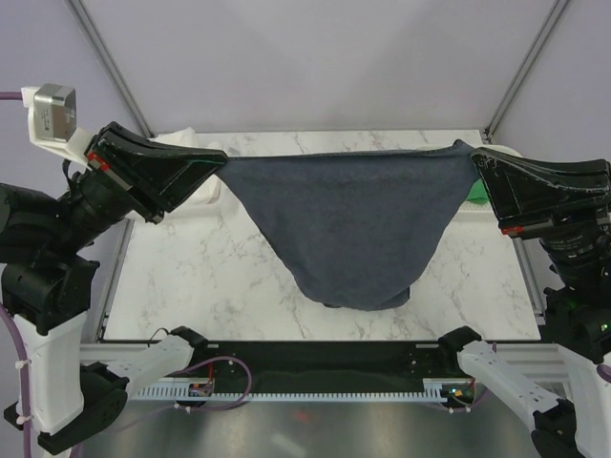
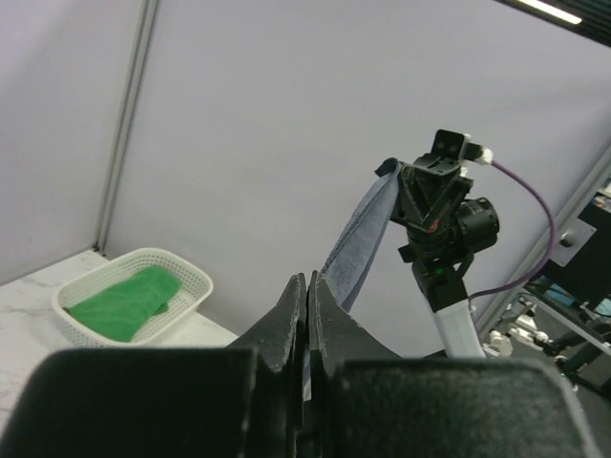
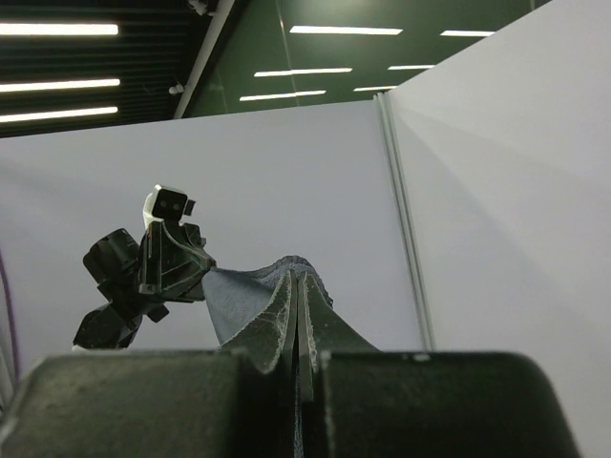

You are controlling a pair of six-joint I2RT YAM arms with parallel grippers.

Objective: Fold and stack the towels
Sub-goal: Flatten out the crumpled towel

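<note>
The navy-blue towel (image 1: 348,224) hangs spread in the air above the marble table (image 1: 191,277). Its top edge is stretched between both grippers and its lower part sags to a rounded point near the table's front. My left gripper (image 1: 221,160) is shut on the towel's left corner. My right gripper (image 1: 474,164) is shut on the right corner. In the left wrist view, the towel (image 2: 368,224) runs from my shut left gripper (image 2: 307,279) up to the other arm. In the right wrist view, the cloth (image 3: 239,291) bunches over my shut right gripper (image 3: 298,277). The green towel (image 2: 124,303) lies in a white basket (image 2: 186,277).
A sliver of the green towel (image 1: 475,196) shows at the table's right edge, behind the right gripper. Something pale (image 1: 179,138) sits at the back left, mostly hidden by the left gripper. Frame posts rise at both back corners. Grey walls surround the table.
</note>
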